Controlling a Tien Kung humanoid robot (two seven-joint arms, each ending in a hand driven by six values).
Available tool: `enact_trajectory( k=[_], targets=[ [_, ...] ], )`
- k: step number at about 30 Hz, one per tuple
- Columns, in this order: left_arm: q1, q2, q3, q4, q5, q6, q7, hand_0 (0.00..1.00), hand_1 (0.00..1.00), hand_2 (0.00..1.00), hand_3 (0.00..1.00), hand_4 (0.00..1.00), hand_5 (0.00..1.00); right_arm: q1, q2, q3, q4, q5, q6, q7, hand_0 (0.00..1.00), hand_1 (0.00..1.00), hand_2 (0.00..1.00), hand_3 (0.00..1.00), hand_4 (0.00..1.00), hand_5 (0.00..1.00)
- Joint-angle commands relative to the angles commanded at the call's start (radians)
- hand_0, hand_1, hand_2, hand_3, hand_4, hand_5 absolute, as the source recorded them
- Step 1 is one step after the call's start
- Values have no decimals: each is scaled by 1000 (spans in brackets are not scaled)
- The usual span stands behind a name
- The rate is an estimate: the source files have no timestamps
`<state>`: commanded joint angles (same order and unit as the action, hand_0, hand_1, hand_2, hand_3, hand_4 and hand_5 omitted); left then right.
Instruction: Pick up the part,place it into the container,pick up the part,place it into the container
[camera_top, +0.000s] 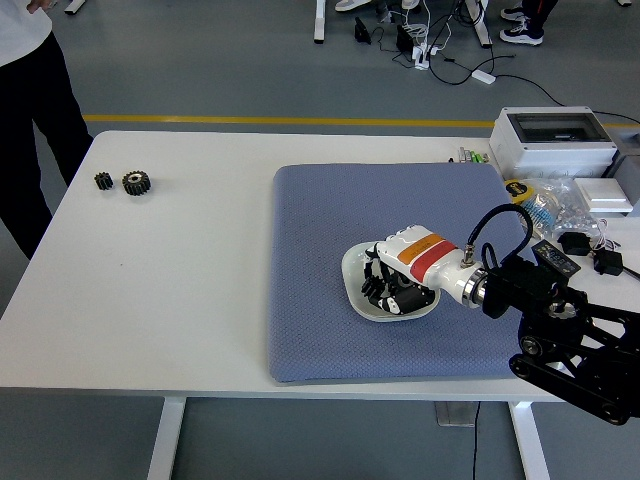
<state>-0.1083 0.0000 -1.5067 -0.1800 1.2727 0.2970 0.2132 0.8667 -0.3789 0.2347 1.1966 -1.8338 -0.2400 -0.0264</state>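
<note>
Hand, right: my right hand (392, 283) is down inside the white dish (352, 272) at centre-right of the frame, fingers (376, 282) curled downward over the spot where a dark gear (403, 298) lies; I cannot tell whether they actually hold it or only cover it.
Gear in the dish: mostly hidden under my palm, only dark bits show between the fingers, so its lie is unclear.
Relation that matters: the gear sits directly under my hand, not off to any side; judging by that, the coming move is vertical, closing or lifting straight up out of the dish.
Dish: rests on the blue mat (310, 250), roughly mid-mat, toward its lower half.
Other parts: a larger gear (136, 182) and a small gear (103, 180) lie side by side in the upper left of the frame, on bare table (180, 290), well apart from the mat.
Nearer arm: those two lie far to the left of my right hand; my left hand is not in view.
Far right: a grey box (555, 139) near the table's upper right edge.
</note>
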Motion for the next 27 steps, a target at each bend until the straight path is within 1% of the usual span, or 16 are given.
enact_trajectory(
  k=[1, 2, 7, 8, 9, 13, 14, 19, 20, 25, 26, 27],
  targets=[
    [0, 0, 0, 0, 0, 0, 0, 678, 643, 703, 591, 682, 662, 1, 1, -4, -6, -3, 5, -2, 76, 276, 389, 468, 681, 200],
    [-1, 0, 0, 0, 0, 0, 0, 678, 643, 702, 590, 684, 661, 2, 1, -6, -10, -5, 6, -3, 77, 290, 417, 477, 666, 213],
    [-2, 0, 4, 0, -4, 1, 0, 678, 643, 702, 590, 684, 661, 3, 4, -12, -33, -12, 11, 0, 77, 290, 417, 477, 666, 213],
    [-2, 0, 5, 0, -4, 1, 0, 678, 643, 701, 590, 684, 654, 2, 4, -11, -37, -12, 11, 2, 79, 300, 438, 480, 658, 196],
    [-2, 0, 6, 0, -5, 0, 0, 678, 643, 701, 590, 684, 654, 2, 4, -9, -40, -13, 11, 4, 79, 300, 438, 480, 658, 196],
    [-1, 0, 6, 0, -4, 1, 1, 678, 643, 701, 590, 684, 654, 2, 2, -5, -44, -19, 18, 10, 79, 300, 438, 480, 658, 196],
    [-1, 0, 7, 0, -4, 0, 1, 678, 643, 701, 590, 685, 654, 2, 2, -5, -45, -19, 22, 12, 64, 306, 470, 499, 811, 263],
    [-1, 0, 0, 0, -1, -1, -1, 678, 643, 701, 590, 685, 654, -1, 3, 3, -54, -10, 49, 23, 64, 306, 470, 499, 811, 263],
    [-1, 0, 0, 0, 0, -1, -1, 678, 643, 701, 590, 685, 651, -1, 2, 4, -53, -11, 54, 25, 65, 314, 487, 514, 877, 296],
    [-1, 0, -4, 0, 3, -1, -2, 678, 643, 701, 590, 685, 651, -1, 1, 8, -54, -14, 70, 33, 65, 314, 487, 514, 877, 296],
    [-1, 0, -4, 0, 3, -1, -2, 677, 644, 701, 590, 686, 651, -1, 1, 8, -55, -14, 71, 34, 76, 319, 522, 558, 973, 350],
    [-1, 0, -5, 0, 4, -1, -2, 677, 644, 701, 590, 686, 651, 0, 1, 9, -54, -15, 72, 36, 76, 319, 522, 558, 973, 350]
  ],
)
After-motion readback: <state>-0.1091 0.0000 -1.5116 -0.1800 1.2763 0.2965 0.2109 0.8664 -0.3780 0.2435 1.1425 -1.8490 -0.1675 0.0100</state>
